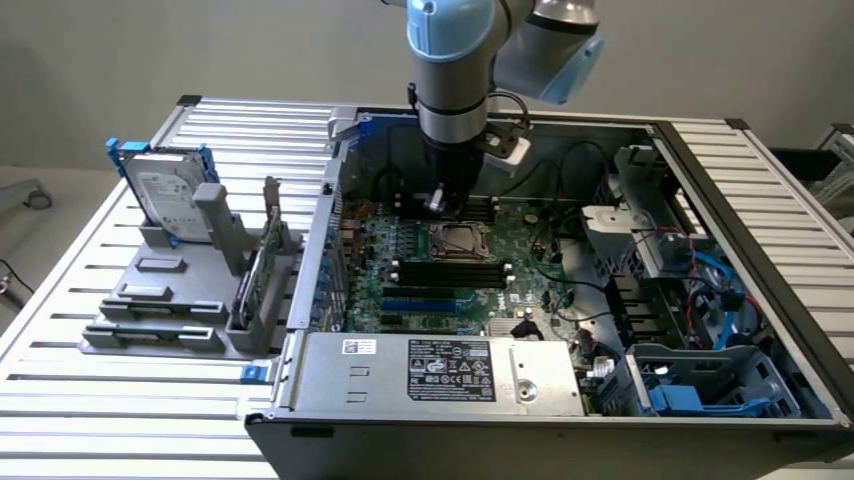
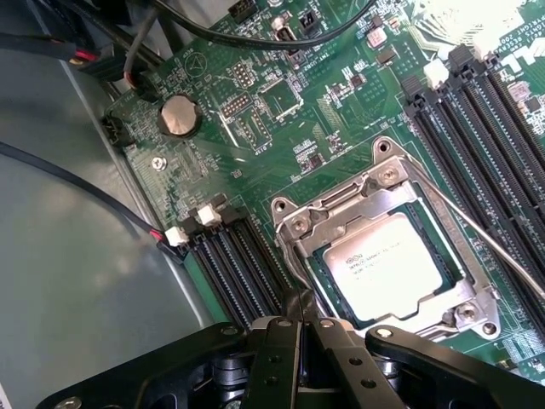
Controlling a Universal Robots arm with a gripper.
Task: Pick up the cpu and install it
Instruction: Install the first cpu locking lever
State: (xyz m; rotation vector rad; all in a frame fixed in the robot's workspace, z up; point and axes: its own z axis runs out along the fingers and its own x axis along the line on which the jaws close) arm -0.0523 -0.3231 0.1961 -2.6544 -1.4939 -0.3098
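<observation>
The cpu point(image 2: 387, 264), a small square chip with a pale silvery top and printed text, lies flat inside the dark metal-framed socket point(image 2: 294, 223) on the green motherboard. In the exterior view the socket point(image 1: 461, 240) sits mid-board inside the open computer case. My gripper point(image 2: 302, 317) is shut, its black fingertips pressed together just off the socket's edge, beside a bent end of the wire lever point(image 2: 294, 281). I see nothing between the fingers. In the exterior view the gripper point(image 1: 441, 205) hangs straight down just behind the socket.
Black memory slots point(image 2: 243, 264) flank the socket. A coin battery point(image 2: 179, 115) and loose cables point(image 2: 85, 192) lie near the case wall. A blue-framed hard drive point(image 1: 167, 188) stands in a grey holder point(image 1: 160, 310) outside the case. The power supply point(image 1: 441, 370) fills the case's front.
</observation>
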